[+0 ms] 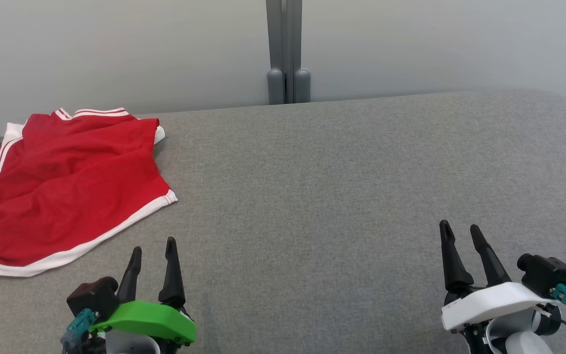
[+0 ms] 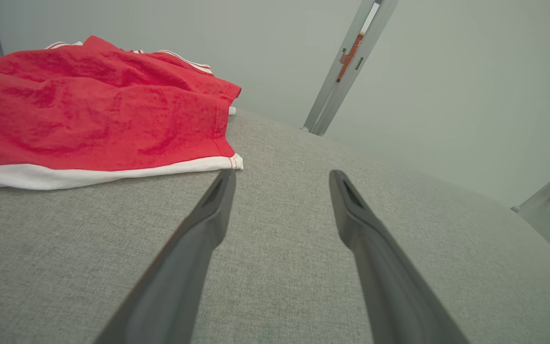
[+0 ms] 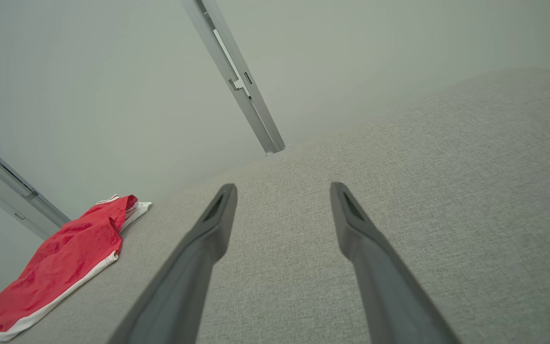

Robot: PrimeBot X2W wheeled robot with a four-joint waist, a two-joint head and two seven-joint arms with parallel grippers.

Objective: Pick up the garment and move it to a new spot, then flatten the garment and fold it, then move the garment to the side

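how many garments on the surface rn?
1: a red fabric garment with white trim, crumpled, far left on the grey fabric surface. Anything beneath it is hidden.

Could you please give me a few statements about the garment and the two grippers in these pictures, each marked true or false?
1. The red garment lies on the left part of the grey surface. True.
2. The left gripper is shut on the garment. False: its jaws stand open with nothing between them.
3. The right gripper is open and holds nothing. True.
4. The garment is folded into a neat square. False: it lies rumpled and unfolded.
5. The garment has white trim along its hem. True.
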